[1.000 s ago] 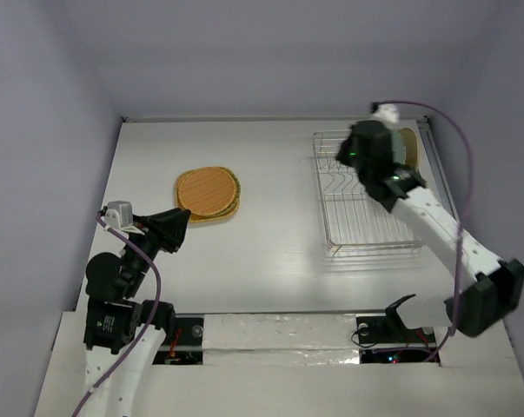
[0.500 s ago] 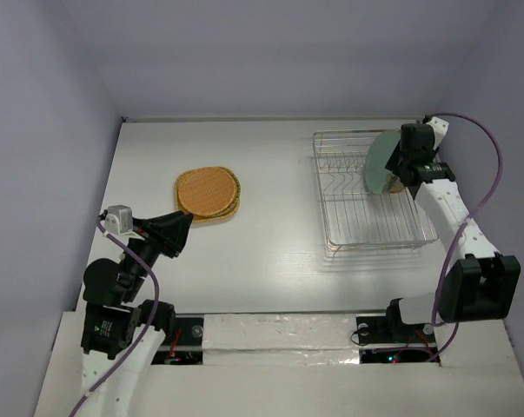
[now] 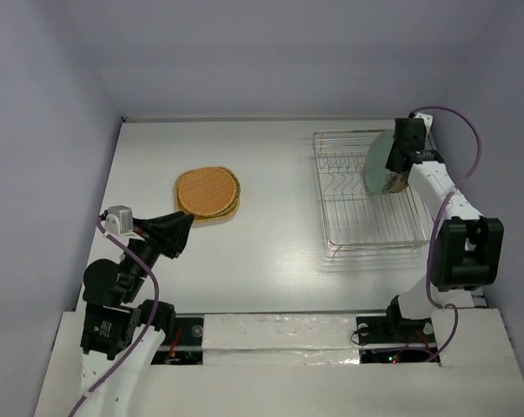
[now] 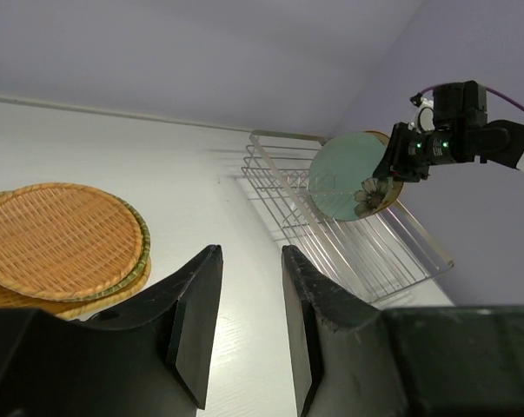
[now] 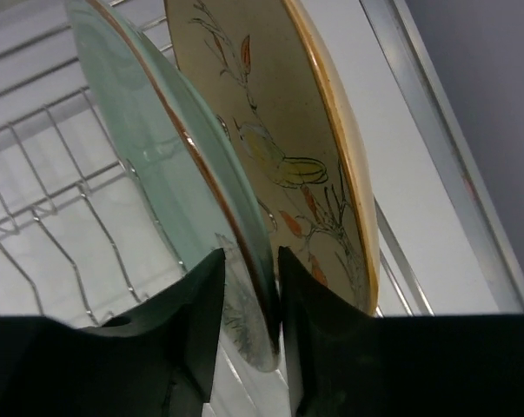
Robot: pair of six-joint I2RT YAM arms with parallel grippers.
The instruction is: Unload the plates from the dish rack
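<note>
The pale green plate stands tilted in the silver wire dish rack at the back right. The beige floral plate stands right behind it. My right gripper is at the green plate's right edge. In the right wrist view its fingers are shut on the green plate's rim, one finger on each face, with the floral plate just beyond. A stack of orange ribbed plates lies flat at centre left. My left gripper is open and empty, low, near the front left.
The rack's upright tines stand in front of the green plate. The table's raised right rim runs close behind the floral plate. Grey walls enclose the table at the back and sides. The left wrist view shows the rack and the stack.
My right arm has swung from over the rack to its back right corner, and its fingers now sit on the green plate's rim. The left arm has barely moved.
</note>
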